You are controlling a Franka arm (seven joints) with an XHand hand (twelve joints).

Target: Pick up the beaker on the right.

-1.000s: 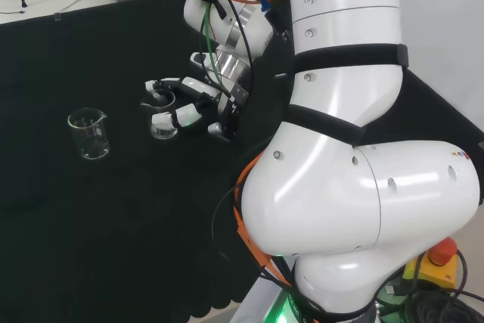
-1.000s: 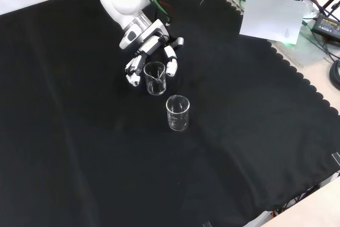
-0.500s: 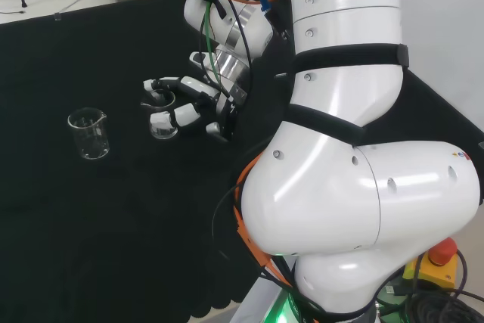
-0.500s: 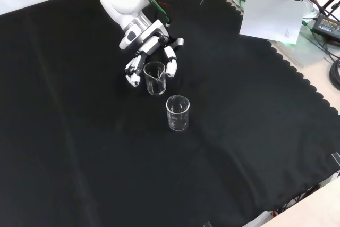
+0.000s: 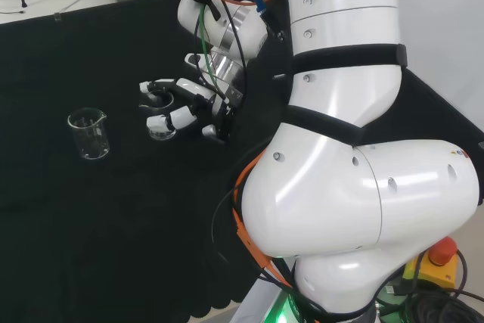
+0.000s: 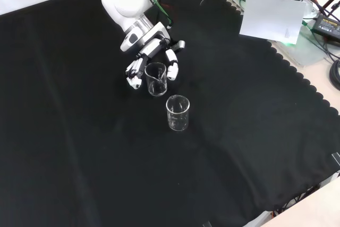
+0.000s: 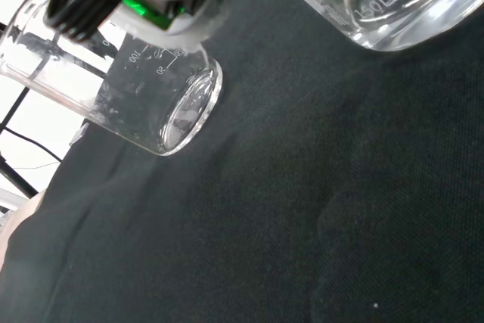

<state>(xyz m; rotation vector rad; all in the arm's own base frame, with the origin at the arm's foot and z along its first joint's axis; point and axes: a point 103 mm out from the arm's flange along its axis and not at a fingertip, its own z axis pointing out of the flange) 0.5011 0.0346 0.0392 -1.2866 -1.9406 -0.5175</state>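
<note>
Two clear beakers are seen on the black cloth of the table (image 6: 255,147). In the head view, the beaker on the right (image 5: 161,117) is enclosed by the hand (image 5: 184,105), while the other beaker (image 5: 88,133) stands apart on the left, untouched. In the front view the held beaker (image 6: 155,78) is the farther one, and the free beaker (image 6: 178,112) is placed just in front of it, near but not touching. The fingers (image 6: 171,69) are curled around the wall of the glass from both sides, so the hand (image 6: 154,54) is judged to be closed around the beaker. Whether the base is already clear of the cloth cannot be told; in the front view it appears to be at cloth level or only slightly raised. The step in hand is therefore judged to be the end of the grasp and the start of the lift. For the next move, a straight upward motion is called for, with the beaker kept upright, so that the glass is not slipped between the fingers and the nearby beaker is not knocked.
</note>
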